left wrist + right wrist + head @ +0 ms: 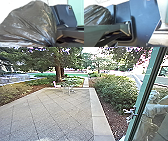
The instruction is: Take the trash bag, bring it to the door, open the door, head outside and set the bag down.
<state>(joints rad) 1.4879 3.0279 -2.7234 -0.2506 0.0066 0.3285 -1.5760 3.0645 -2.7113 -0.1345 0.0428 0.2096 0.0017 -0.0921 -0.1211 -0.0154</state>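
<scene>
The dark trash bag [31, 21] is close by the robot's dark plate, its shiny plastic narrowing to a gathered end. Whether the left gripper or the right gripper is grasping it, clenched or released, I cannot tell. Beyond lies a paved patio [50, 114], with a small table [69, 87] near its far edge, a tree [58, 70] behind, bushes [115, 90] alongside, and a green-framed glass pane [157, 109] on the right.

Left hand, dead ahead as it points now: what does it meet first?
Probably the dark trash bag, which looms large in the left wrist view. Depth is unclear, so I can't say whether there's any gap before contact.
</scene>
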